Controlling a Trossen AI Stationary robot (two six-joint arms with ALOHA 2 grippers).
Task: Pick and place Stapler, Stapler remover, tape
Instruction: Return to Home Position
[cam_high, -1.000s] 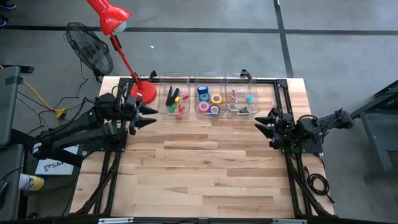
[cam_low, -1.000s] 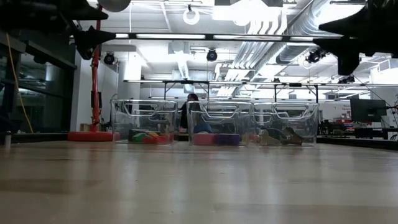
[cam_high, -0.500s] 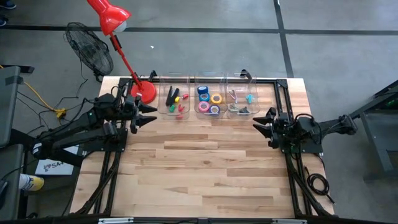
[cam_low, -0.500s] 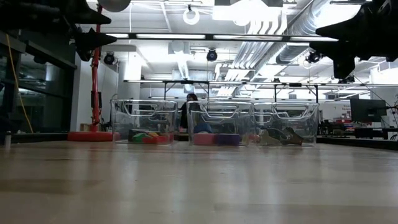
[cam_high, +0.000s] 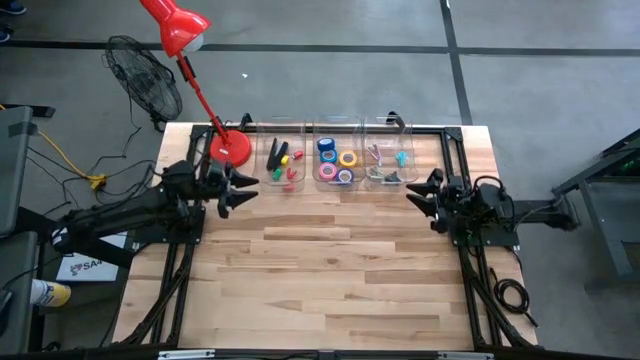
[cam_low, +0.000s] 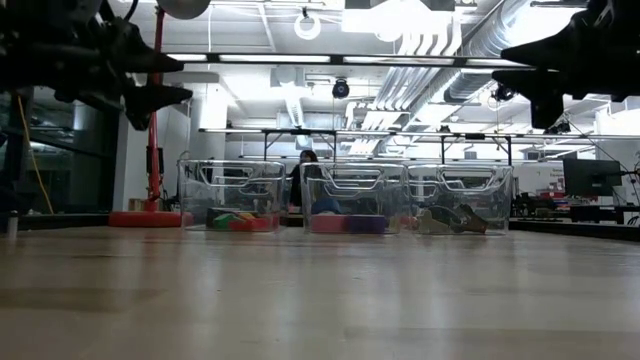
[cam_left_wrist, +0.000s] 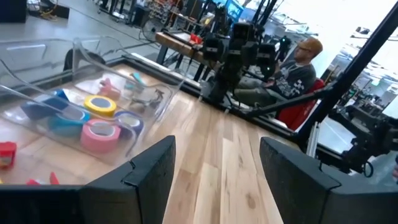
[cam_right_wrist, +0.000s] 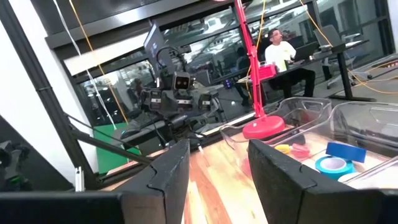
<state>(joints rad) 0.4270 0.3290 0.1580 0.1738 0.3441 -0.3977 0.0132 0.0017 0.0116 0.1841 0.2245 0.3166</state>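
Note:
Three clear bins stand in a row at the table's far edge. The left bin (cam_high: 282, 160) holds small red, green, yellow and black pieces. The middle bin (cam_high: 337, 160) holds the tape rolls (cam_left_wrist: 99, 118): blue, yellow, pink and purple rings, most lying flat. The right bin (cam_high: 388, 165) holds grey and teal pieces. My left gripper (cam_high: 248, 184) (cam_left_wrist: 214, 168) (cam_low: 150, 80) hovers open above the table, near the left bin. My right gripper (cam_high: 413, 195) (cam_right_wrist: 217, 168) (cam_low: 520, 65) hovers open near the right bin. Both hold nothing.
A red lamp stands with its round base (cam_high: 232, 148) on the far left corner, its stem leaning out past the table. Bare wooden table (cam_high: 320, 270) spreads in front of the bins. A fan (cam_high: 140, 70) stands on the floor beyond. A person (cam_left_wrist: 298, 62) sits beyond the table.
My left gripper has come down and moved a little toward the table's right, staying open. My right gripper has shifted slightly toward the table's left, its arm stretching out flatter behind it. The bins and their contents have kept still.

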